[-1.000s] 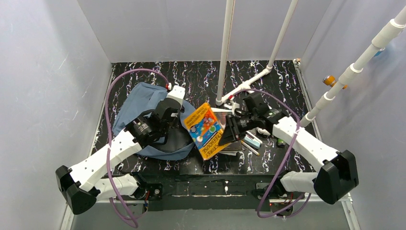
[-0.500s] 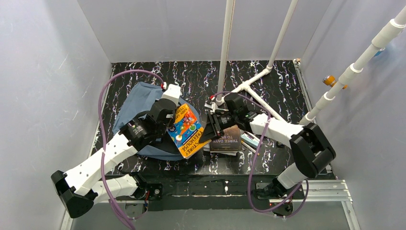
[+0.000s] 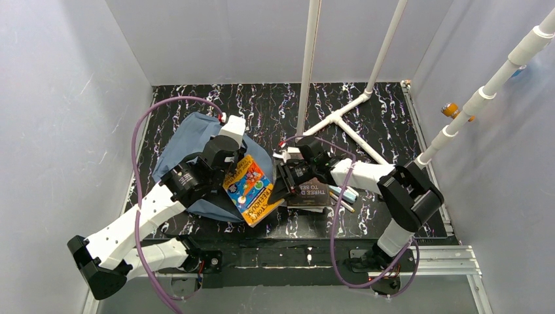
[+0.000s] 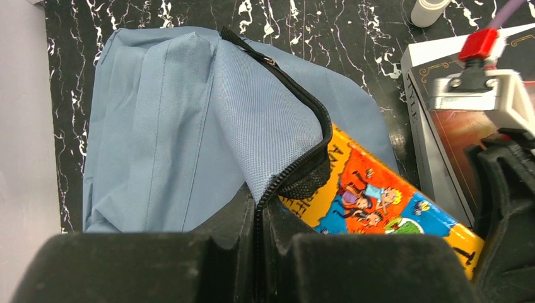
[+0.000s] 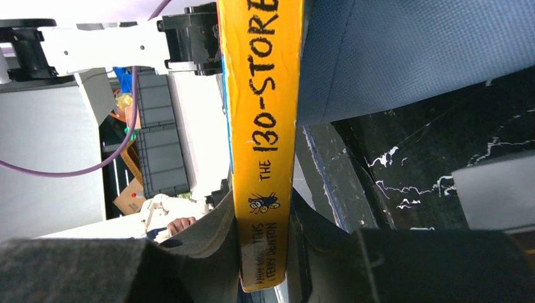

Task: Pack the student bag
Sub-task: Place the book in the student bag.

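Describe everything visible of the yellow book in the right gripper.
The yellow book is a thick paperback: cartoon cover in orange, blue and green, yellow spine lettered in black. The right gripper pinches its spine end; it sits tilted, its far end under the zipper lip of the student bag, which the left gripper holds up.

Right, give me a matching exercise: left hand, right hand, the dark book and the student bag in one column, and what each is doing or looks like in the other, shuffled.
Column one:
1. left hand
2. right hand
3. dark book
4. student bag

Column two:
A. clamped on the spine of the yellow book
B. lying flat, cover up
C. slate-blue fabric, its opening lifted
D. pinching the zipper edge

Pairs: 1-D; 2-A; 3-B; 4-C
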Action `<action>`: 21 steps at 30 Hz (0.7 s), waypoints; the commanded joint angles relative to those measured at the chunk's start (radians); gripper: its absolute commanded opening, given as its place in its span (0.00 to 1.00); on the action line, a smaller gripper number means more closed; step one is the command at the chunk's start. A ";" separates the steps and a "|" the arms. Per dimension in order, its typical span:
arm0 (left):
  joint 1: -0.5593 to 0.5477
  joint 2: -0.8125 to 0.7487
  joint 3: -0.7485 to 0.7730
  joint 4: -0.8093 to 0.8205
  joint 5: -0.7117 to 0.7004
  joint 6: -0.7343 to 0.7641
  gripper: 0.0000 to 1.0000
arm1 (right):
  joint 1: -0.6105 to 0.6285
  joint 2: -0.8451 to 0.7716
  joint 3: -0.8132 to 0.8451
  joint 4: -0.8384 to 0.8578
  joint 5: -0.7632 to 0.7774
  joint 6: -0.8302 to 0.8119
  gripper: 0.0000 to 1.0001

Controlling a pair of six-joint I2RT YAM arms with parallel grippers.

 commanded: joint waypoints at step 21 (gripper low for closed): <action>-0.003 -0.092 0.017 0.015 0.052 0.001 0.00 | 0.048 0.377 0.369 0.308 0.028 0.171 0.01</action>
